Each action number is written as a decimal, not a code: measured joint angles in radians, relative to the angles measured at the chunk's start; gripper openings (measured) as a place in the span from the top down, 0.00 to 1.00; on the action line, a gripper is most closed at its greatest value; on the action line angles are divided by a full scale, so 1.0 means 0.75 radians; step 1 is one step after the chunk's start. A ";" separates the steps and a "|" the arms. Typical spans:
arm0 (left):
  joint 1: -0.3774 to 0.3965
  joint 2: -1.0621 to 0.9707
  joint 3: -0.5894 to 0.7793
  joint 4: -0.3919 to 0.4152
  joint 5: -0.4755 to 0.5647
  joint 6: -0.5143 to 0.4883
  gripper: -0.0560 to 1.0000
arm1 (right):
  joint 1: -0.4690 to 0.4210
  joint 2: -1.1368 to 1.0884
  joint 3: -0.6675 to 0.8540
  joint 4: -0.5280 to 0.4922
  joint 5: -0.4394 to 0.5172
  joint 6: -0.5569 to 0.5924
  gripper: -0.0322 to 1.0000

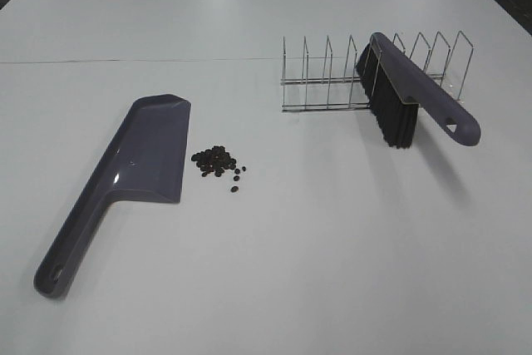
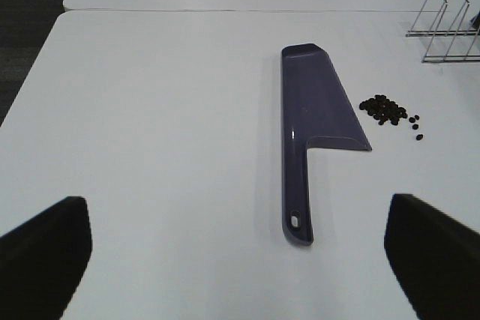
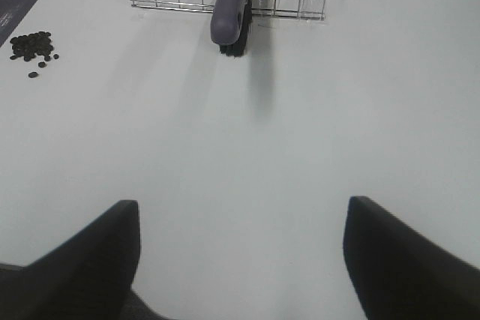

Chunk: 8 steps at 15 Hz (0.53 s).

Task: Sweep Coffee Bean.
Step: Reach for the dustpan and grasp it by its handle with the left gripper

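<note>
White tabletop (image 1: 274, 288) spreads wide under both my arms. My left end effector (image 2: 236, 204) is spread far apart, its two dark fingers at the edges of the wrist view. It grips nothing and touches nothing, hanging above the surface near the handle end of the purple dustpan (image 2: 319, 103). My right end effector (image 3: 244, 201) is only partly open and empty, over bare surface and well apart from the purple brush (image 1: 416, 93).

The coffee beans (image 1: 218, 161) lie in one small dark heap of tiny ovals packed close. A few strays lie loose on the side away from the dustpan. The heap sits just beside the dustpan's long open edge, apart from it. The brush rests in a slot of the wire rack (image 1: 332, 72), black bristles pointing down, handle sticking out toward me.
</note>
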 joint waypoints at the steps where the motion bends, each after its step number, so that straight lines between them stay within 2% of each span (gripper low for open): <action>1: 0.000 0.000 0.000 -0.001 0.000 0.003 0.00 | 0.000 0.000 0.000 0.000 0.000 0.000 0.33; 8: 0.000 0.000 0.000 -0.003 0.000 0.005 0.01 | 0.000 0.000 0.000 0.000 0.000 0.000 0.33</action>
